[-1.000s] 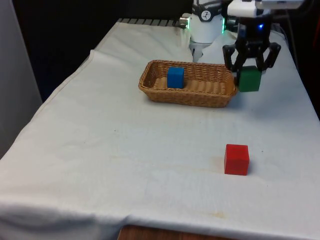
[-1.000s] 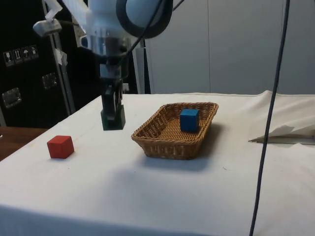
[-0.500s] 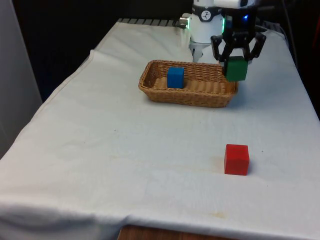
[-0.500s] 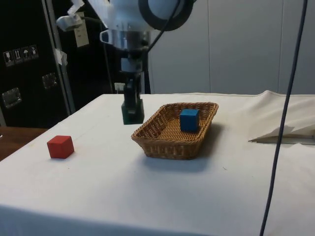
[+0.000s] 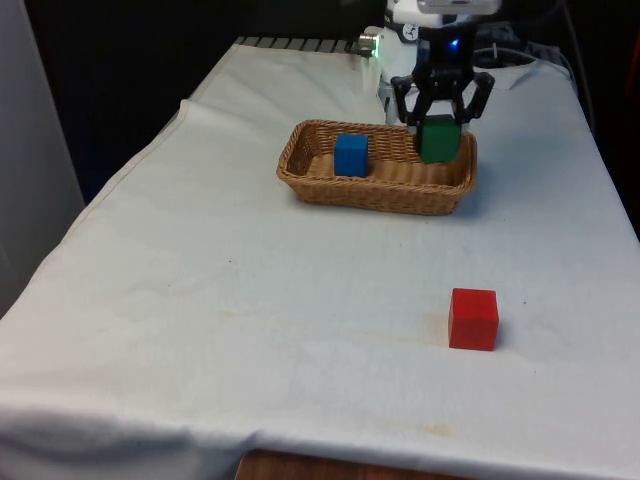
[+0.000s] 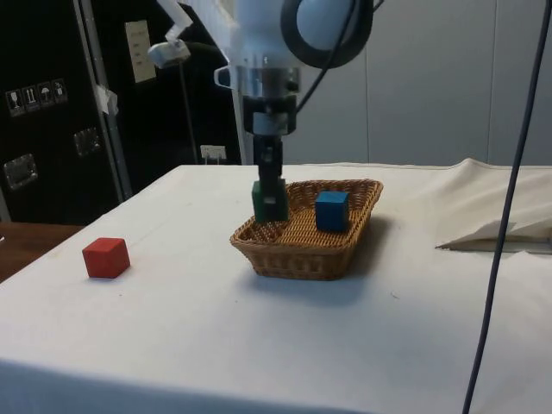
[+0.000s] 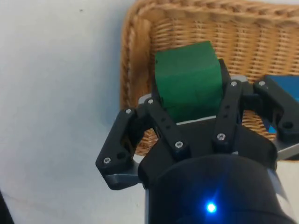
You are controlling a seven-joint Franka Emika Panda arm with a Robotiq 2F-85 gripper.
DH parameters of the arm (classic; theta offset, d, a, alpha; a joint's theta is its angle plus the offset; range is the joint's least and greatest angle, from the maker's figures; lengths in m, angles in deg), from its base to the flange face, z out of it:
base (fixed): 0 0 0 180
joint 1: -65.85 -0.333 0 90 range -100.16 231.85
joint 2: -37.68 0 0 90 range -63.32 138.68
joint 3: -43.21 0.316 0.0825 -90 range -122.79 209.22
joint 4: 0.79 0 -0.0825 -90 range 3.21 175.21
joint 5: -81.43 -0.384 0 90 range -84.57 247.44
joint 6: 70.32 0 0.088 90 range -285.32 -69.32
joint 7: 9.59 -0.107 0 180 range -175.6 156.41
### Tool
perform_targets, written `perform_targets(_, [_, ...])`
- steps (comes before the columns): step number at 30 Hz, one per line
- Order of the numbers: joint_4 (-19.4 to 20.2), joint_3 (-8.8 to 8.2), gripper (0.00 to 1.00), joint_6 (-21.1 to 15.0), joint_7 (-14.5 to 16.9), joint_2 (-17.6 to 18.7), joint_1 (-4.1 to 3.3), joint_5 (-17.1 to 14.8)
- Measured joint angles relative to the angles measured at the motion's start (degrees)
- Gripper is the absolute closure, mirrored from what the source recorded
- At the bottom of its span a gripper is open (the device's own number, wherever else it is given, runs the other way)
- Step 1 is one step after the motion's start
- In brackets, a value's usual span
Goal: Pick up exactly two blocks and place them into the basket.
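Progress: blue cube block (image 5: 351, 154) sits in the rectangular wicker basket (image 5: 330, 185), black end effector (image 5: 439, 125) pinches the green cube block (image 5: 438, 138) over its end, release pending; red cube block (image 5: 473, 318) stays out on the table (image 5: 250, 300).

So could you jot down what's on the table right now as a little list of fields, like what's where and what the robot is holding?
gripper: shut on the green block, held above the basket's end at the front view's right
green block: held in the air, not yet released
basket: woven wicker, on the white cloth
blue block: already inside the basket, toward the front view's left
red block: alone on the cloth, well apart from the basket
blocks in basket: one resting, a second one held over it
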Motion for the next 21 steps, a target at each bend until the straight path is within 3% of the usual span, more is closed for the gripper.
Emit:
perform_targets(12, [4.6,-4.24,1.0,-4.3,5.7,1.1,0.17,-0.2])
perform_targets(21, [5.6,-5.21,1.0,-8.4,8.7,5.2,0.23,-1.5])
